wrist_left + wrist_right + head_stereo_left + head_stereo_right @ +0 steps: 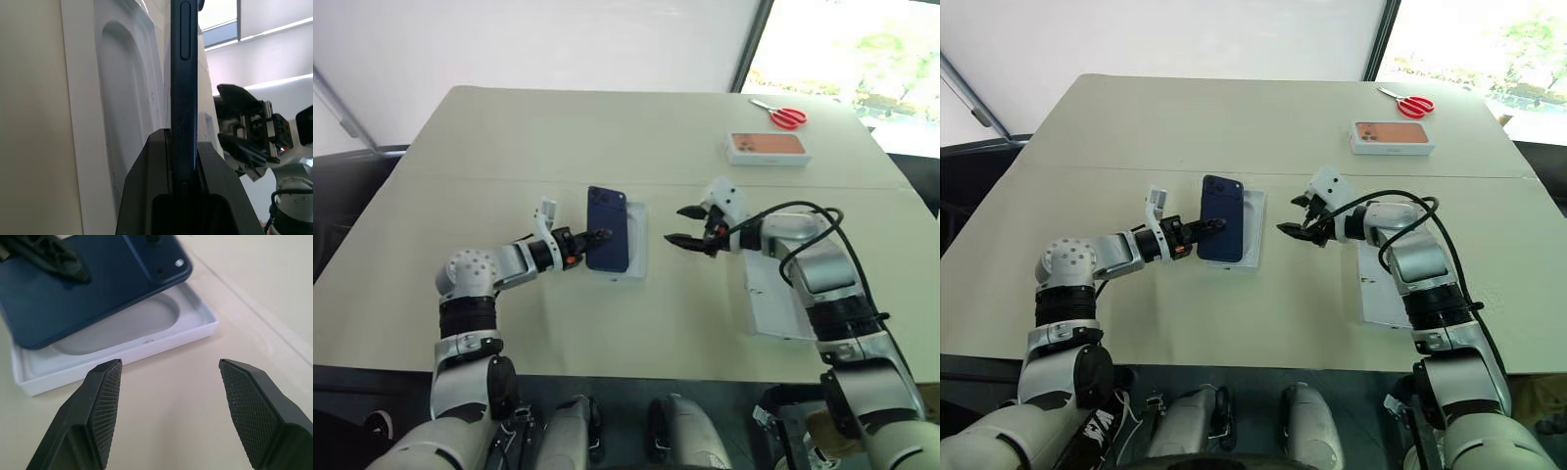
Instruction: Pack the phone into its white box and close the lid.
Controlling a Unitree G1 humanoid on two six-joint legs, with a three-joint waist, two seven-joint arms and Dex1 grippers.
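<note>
left gripper (599,237) pinches the phone (608,229) above the white box (637,245).

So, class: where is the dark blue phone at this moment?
In the left eye view the phone is near the table's middle, pinched by the left gripper and tilted up over the white box; the open right gripper is to its right.

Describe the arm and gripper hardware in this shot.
Silver-grey arm shells with black ribbed joint bands. The left gripper and the right gripper each have two black fingers, cross-hatched on the pads, small orange accents and white wrist mounts. A loose black cable loops over the right forearm.
</note>
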